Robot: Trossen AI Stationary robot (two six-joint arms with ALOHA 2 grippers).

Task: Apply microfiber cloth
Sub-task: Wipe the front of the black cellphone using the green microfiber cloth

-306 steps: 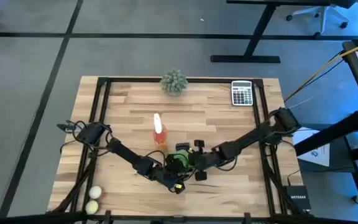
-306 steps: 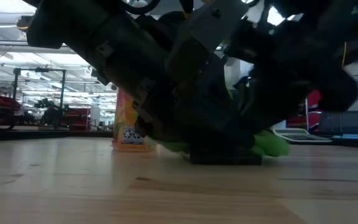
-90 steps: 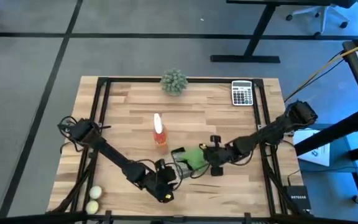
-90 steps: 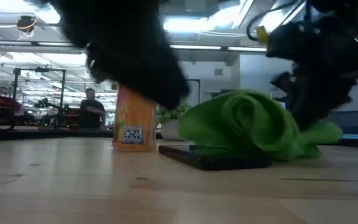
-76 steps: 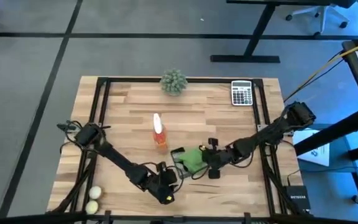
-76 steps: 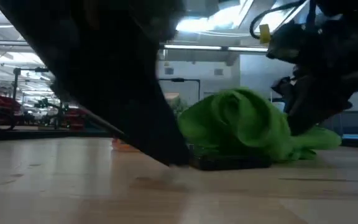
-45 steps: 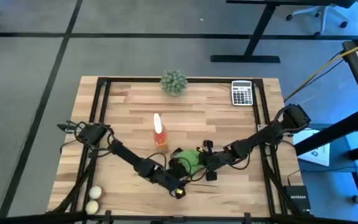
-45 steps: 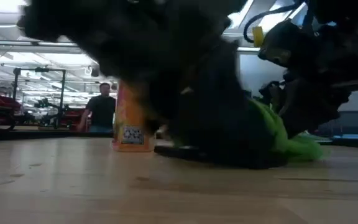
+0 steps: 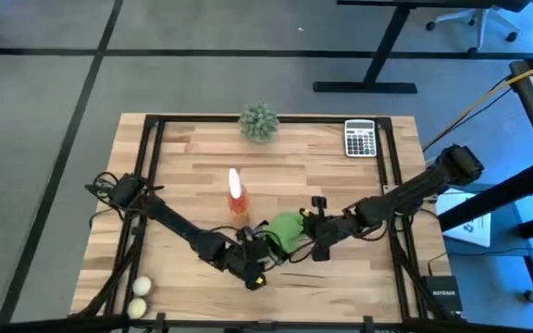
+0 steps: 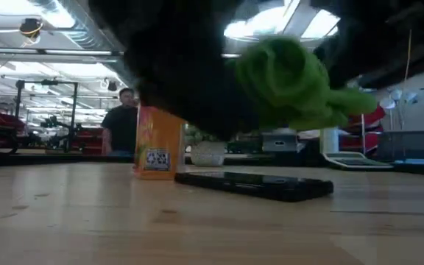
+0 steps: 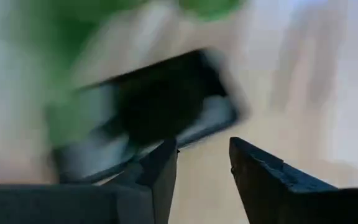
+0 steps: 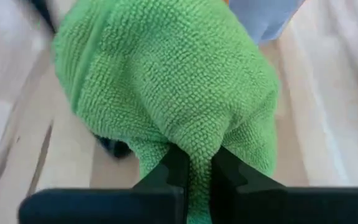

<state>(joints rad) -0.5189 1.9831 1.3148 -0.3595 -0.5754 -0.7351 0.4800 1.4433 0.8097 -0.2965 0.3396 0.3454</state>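
Lifted since 0.5 s ago: microfiber cloth (image 10: 289,77) now hangs clear above the black phone (image 10: 260,184), which it draped before. Right gripper (image 12: 194,168) pinches a fold of the cloth, fingers clamped on it, just right of the orange spray bottle (image 9: 237,196) in the high view. Left gripper (image 11: 201,165) sits low near the phone's edge, 2 fingers parted, holding nothing. Wooden table (image 9: 340,185) also carries a calculator (image 9: 360,139) and plant ball (image 9: 259,120). Person (image 10: 127,118) stands in the background.

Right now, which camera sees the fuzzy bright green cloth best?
The right wrist view: the fuzzy bright green cloth fills it, pinched by the right gripper. The low view shows it lifted, the high view a small patch, and the left wrist view a blur.
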